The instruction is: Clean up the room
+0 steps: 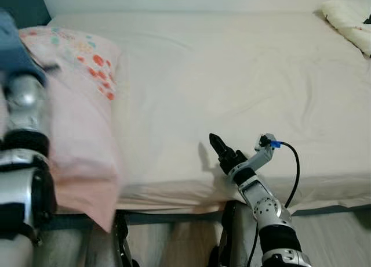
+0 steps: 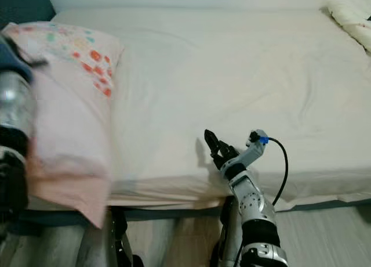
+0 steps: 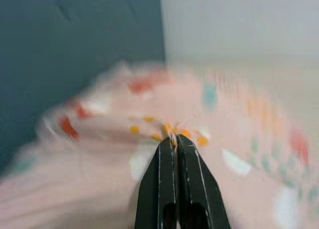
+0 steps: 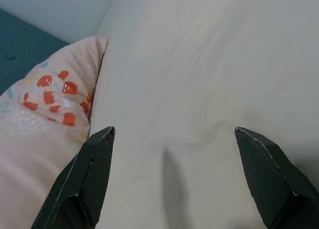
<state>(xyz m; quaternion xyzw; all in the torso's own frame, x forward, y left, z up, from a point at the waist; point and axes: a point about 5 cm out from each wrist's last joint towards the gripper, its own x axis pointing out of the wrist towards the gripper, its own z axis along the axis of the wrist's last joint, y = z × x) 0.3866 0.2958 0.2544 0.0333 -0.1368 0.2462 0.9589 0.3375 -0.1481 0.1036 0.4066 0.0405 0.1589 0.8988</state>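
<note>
You're facing a bed (image 1: 232, 75) with a cream sheet. Near edge: right gripper (image 4: 174, 179) is hovering over the sheet, fingers spread apart. Left side: left gripper (image 3: 174, 139) is pinching the pink spotted pillow (image 1: 75, 104), fingers together on its fabric. Far right: a cream blanket (image 1: 348, 23) is lying bunched.

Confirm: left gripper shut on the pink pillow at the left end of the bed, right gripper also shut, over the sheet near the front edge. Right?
Not quite. The right gripper is open: the right wrist view shows its two fingers spread wide apart over the sheet. The rest holds: the left gripper is shut on the pink pillow at the left end of the bed.
</note>
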